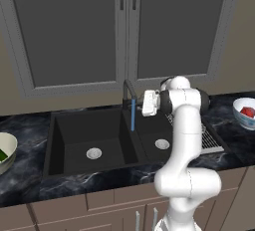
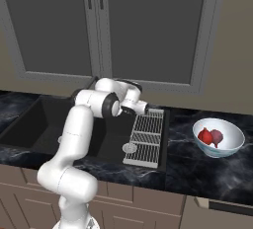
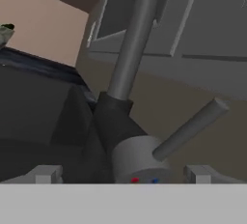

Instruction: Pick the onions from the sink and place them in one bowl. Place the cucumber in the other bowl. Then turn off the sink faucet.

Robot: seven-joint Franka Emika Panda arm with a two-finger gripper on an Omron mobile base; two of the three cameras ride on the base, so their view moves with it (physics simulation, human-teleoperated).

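Presently itemised: onions (image 2: 211, 136) sat in the white bowl (image 2: 232, 144), water (image 1: 133, 115) ran; your gripper (image 3: 123, 175), fingers (image 3: 46, 174) spread wide, faced the faucet lever (image 3: 190, 127) at two o'clock. You should push it squarely.

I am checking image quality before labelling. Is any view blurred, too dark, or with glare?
Left base view: sharp, evenly lit, no glare; the black sink is dark but its drains stay readable. Right base view: equally clear; the onions in the white bowl are distinct. Hand view: soft and coarse because the faucet and its lever are very close.
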